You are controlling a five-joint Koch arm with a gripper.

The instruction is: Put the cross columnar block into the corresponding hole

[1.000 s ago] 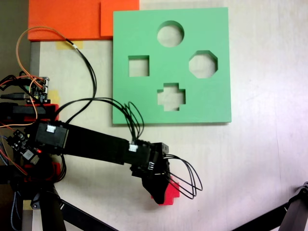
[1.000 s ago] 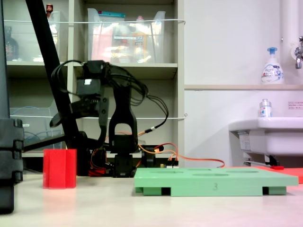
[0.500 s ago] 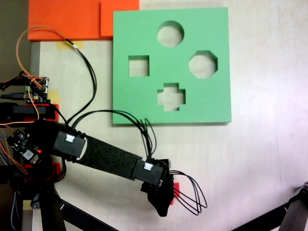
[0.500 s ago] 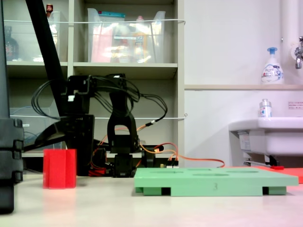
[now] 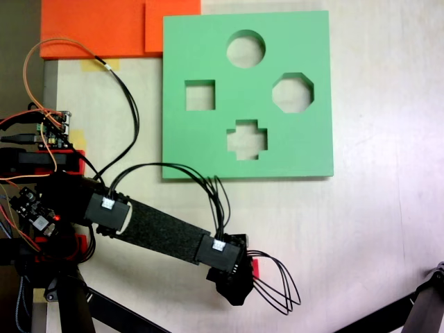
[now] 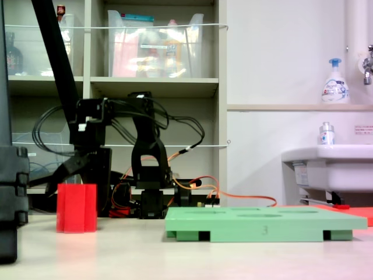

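Down at the lower left of the side view, the gripper (image 6: 78,178) straddles the red block (image 6: 77,207) on the table, fingers spread around its top. The cross hole (image 5: 247,139) sits mid-frame from above.

A pale, off-white table (image 5: 388,229) carries everything. On it lies the square green foam board (image 5: 208,146), flat, with round, square, octagonal and plus-shaped cutouts; in a fixed view (image 6: 265,224) it rests on short feet with a "3" on its near edge. An orange foam sheet (image 5: 90,28) lies at the far left corner from above, touching the board's corner. The red cross columnar block (image 6: 76,207) stands upright on the table, well left of the board. The arm's base (image 5: 41,208) sits at the left edge.
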